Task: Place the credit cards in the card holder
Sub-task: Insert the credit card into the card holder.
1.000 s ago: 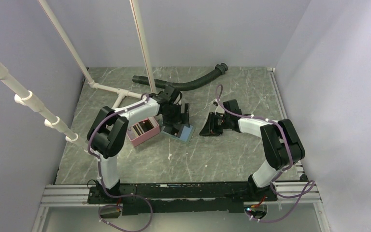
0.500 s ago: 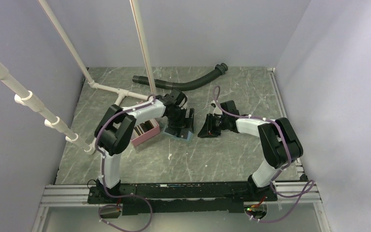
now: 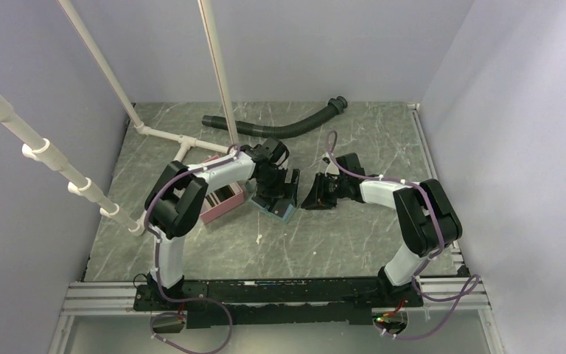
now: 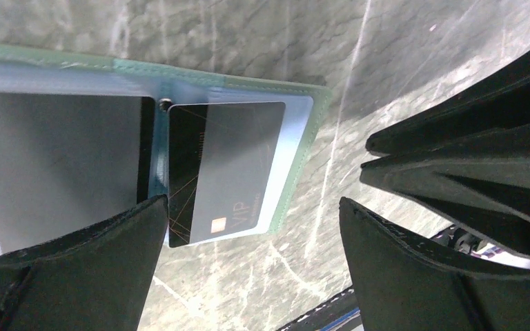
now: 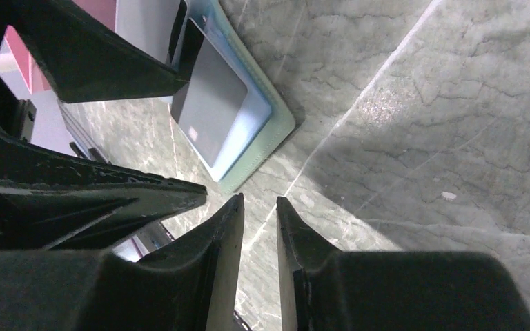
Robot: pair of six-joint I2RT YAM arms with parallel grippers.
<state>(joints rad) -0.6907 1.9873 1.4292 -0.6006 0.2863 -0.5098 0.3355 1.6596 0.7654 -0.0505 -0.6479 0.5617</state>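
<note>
Left gripper [image 4: 252, 207] hangs spread over the card holder [image 4: 302, 148], where a dark card [image 4: 224, 165] lies; beside the holder, right gripper [image 5: 259, 200] is nearly pressed together.

A credit card [image 4: 224, 169] lies on the card holder [image 4: 302, 148] beside the box [image 3: 221, 200].

Top camera sat high behind the arm bases [image 3: 163, 286], looking down, far. Wrist cameras sat close, looking along their fingers [image 4: 76, 276] at the table [image 5: 455, 103]. All three shared the card holder [image 4: 69, 152].
</note>
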